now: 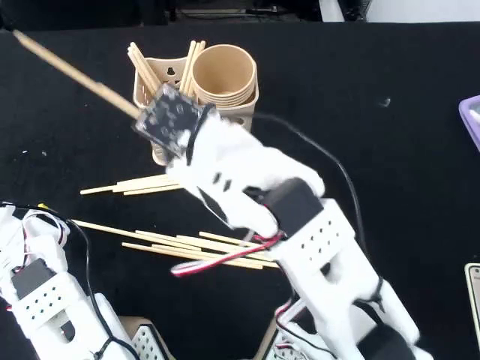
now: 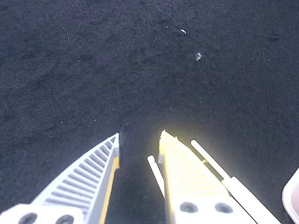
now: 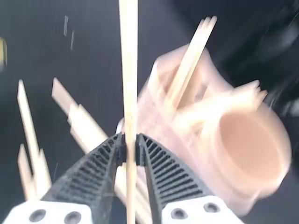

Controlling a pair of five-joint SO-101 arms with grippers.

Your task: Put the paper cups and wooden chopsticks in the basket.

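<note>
left gripper (image 2: 139,135): jaws spread apart, and we see it over the black table (image 1: 390,187) cloth. The arm itself sits at the near left corner in the high view.
held chopstick (image 1: 71,71): one wooden stick slanting from the far left corner down toward the basket. It's up in the air, not lying flat.
loose chopsticks (image 1: 191,249): a messy bunch lying flat on the cloth in front of the basket. A smaller bunch (image 1: 136,184) lies closer to it, just beside its front.
basket (image 1: 166,67): beige, at the far middle of the table, with several chopsticks already standing in its left part and leaning out over the rim.
paper cups (image 1: 223,73): a nested stack, upright, mouth up, in the basket's right part.
right gripper (image 3: 131,145): jaws clamped on the held chopstick partway along it, right by the basket's front left. In the wrist view we see the stick running straight through the pads.
purple thing (image 1: 471,120): poking in at the right edge, well apart from everything. We can't tell what it is.
</note>
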